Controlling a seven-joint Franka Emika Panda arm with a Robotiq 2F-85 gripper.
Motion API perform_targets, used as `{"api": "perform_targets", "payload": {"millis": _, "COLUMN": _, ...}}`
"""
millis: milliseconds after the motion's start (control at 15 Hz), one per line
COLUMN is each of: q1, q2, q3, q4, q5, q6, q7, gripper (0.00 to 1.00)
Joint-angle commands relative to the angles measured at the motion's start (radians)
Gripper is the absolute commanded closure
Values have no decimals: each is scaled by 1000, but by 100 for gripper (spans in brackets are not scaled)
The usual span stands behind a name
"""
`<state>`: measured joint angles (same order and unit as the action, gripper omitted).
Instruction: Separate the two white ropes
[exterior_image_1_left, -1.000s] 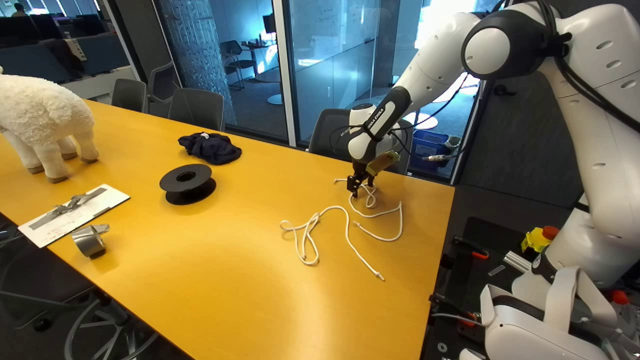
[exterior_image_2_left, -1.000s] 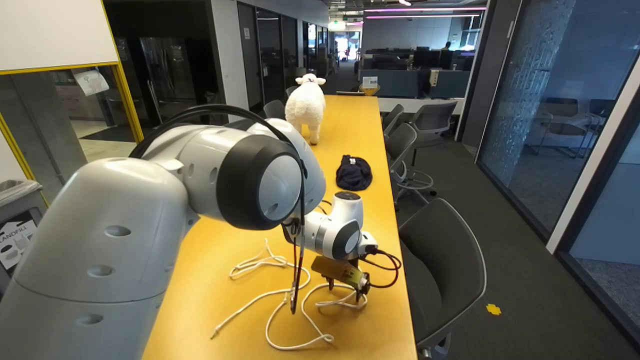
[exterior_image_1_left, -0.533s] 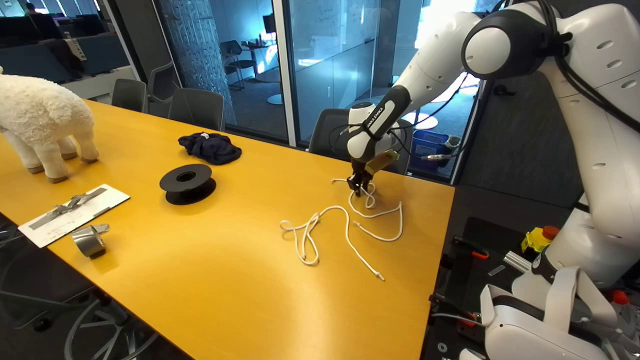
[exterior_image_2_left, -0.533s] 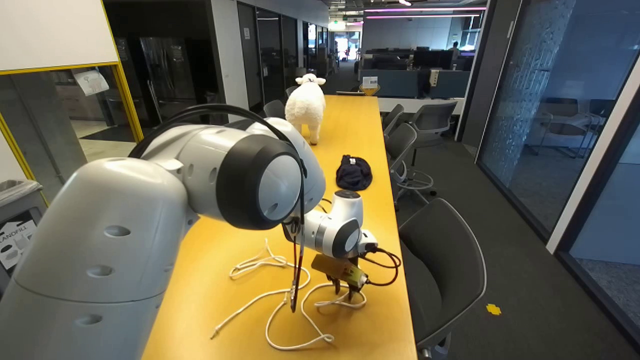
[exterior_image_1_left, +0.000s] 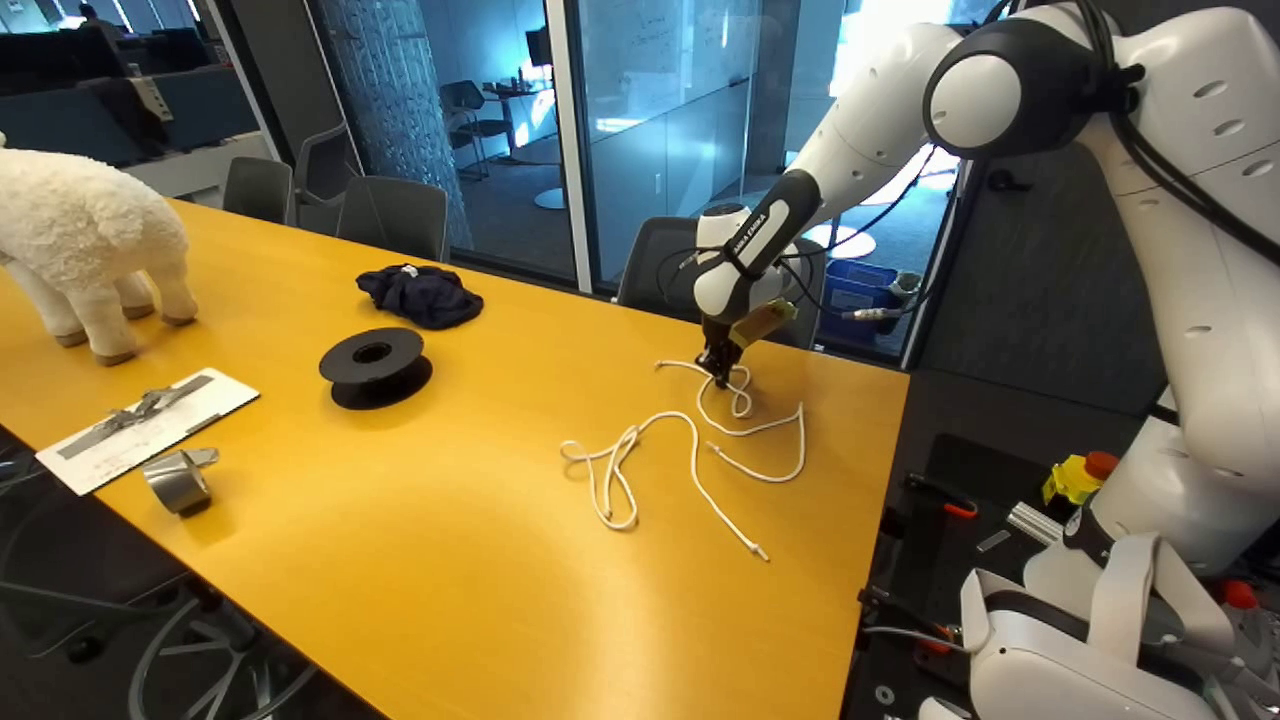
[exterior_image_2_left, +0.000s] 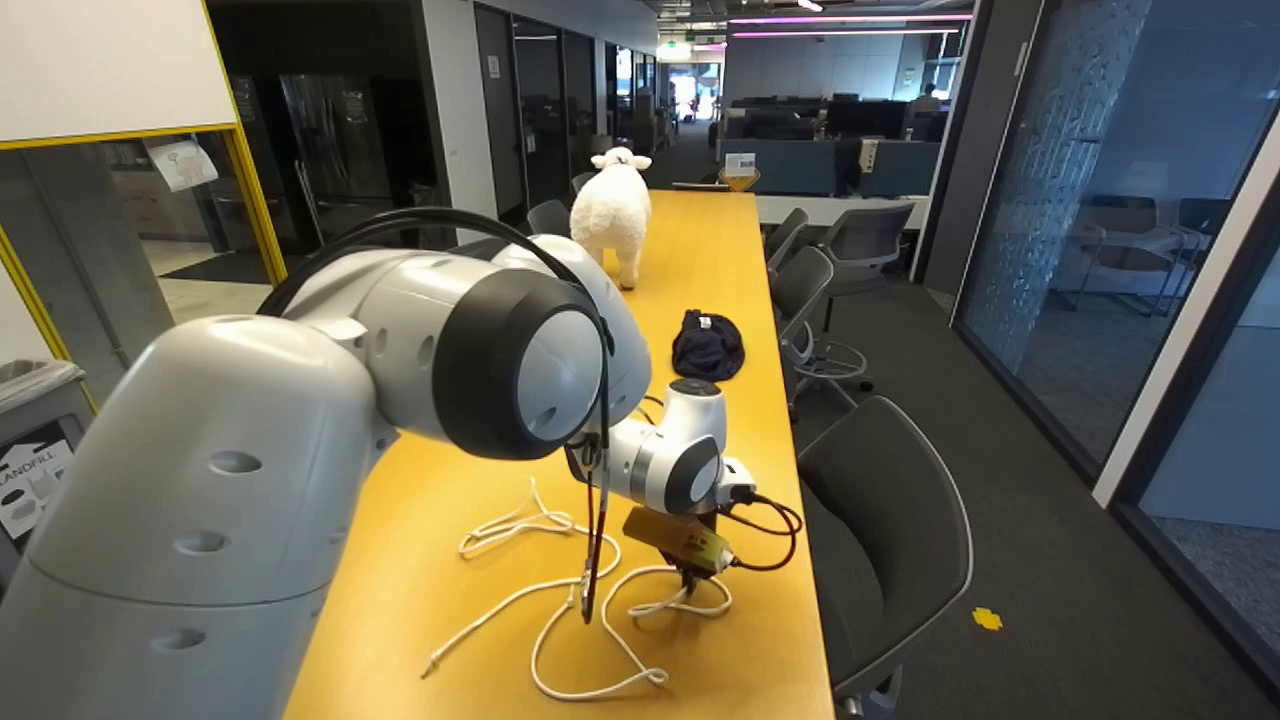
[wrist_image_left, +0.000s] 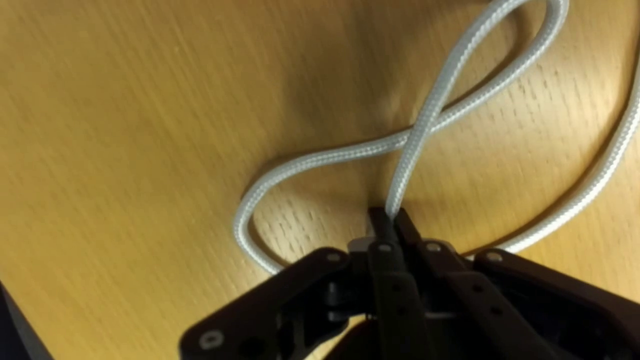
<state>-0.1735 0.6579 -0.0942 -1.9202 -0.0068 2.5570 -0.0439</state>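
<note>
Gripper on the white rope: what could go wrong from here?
Knotting: the held rope crosses itself just beyond the gripper, so pulling might cinch it.
Tangling: its loose end seems to lie close to the other rope; dragging that way could hook them together.
Slip: the wrist view shows just one thin strand entering the pinch, so it may slide out.

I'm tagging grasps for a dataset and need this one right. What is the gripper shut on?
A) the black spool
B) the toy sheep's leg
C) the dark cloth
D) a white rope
D: in the wrist view, a white rope runs straight in between the closed jaws of the gripper.
</note>
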Motion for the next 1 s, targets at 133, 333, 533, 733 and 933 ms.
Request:
{"api": "perform_targets", "payload": {"millis": 133, "q1": -1, "q2": -44, "q3": -9, "q4": -23, "q5": 19, "q6": 27, "q7": 33, "gripper": 96}}
{"api": "perform_targets", "payload": {"millis": 333, "q1": -1, "q2": -90, "q3": -24, "q4": -62, "q5": 18, "q6": 60, "q7": 56, "gripper": 96}}
{"api": "perform_targets", "payload": {"millis": 533, "q1": -7, "q2": -147, "q3": -44, "q4": -121, "q5": 19, "q6": 101, "q7": 76, "gripper": 96}}
{"api": "perform_targets", "payload": {"millis": 733, "q1": -20, "q2": -203, "q3": -68, "q4": -194, "q5": 23, "q6": 150, "q7": 92, "gripper": 96}}
{"api": "perform_targets", "payload": {"millis": 933, "q1": -42, "q2": -231, "q3": -87, "q4": -249, "q5": 34, "q6": 186, "q7": 104, "gripper": 97}}
